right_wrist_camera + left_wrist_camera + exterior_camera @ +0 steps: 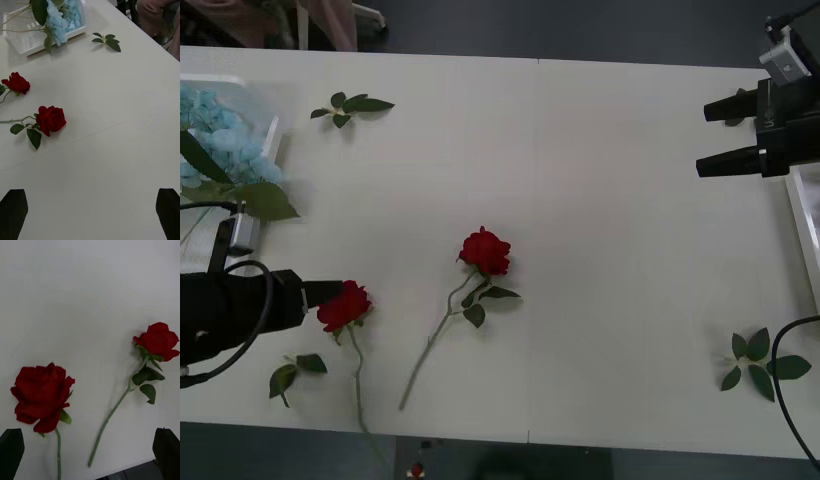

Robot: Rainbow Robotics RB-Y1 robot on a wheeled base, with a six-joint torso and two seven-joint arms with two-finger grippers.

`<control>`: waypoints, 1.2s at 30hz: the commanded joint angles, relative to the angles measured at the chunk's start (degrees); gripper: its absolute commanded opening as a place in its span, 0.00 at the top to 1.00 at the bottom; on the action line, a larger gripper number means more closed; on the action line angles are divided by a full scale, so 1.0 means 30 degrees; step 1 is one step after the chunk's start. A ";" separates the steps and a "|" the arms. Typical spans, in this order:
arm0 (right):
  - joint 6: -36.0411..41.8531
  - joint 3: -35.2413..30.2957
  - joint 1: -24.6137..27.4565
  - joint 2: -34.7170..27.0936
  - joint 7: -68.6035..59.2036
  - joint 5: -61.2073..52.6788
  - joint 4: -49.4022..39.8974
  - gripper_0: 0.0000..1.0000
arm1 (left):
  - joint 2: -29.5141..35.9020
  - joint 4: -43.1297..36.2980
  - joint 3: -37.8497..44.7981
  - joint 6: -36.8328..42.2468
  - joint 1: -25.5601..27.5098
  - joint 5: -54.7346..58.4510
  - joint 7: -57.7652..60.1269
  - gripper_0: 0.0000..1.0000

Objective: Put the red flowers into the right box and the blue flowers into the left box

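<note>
Far left, the fluffy pale blue flowers sit in the ribbed translucent left box, partly cut off by the frame edge. Just below, the left gripper, fingers parted, hovers right at a velvety deep-red rose lying on the smooth white table, its thin stem running off the near edge. A second red rose lies mid-table, leaves spread. Over right, the right gripper hangs with black fingers apart, nothing between them. The right box shows just a pale rim.
</note>
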 commanded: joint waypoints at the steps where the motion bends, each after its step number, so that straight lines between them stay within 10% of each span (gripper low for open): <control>1: -0.0107 -0.0060 -0.0181 -0.0294 0.0364 -0.0088 -0.0307 0.00 | 0.0292 -0.0605 0.0181 0.1280 0.0375 0.0061 0.1286 0.00; 36: -0.0107 -0.0060 -0.0181 -0.0294 0.0364 -0.0088 -0.0307 0.00 | 0.0204 0.3233 -0.7290 0.2218 -0.3023 -0.6238 0.7409 0.00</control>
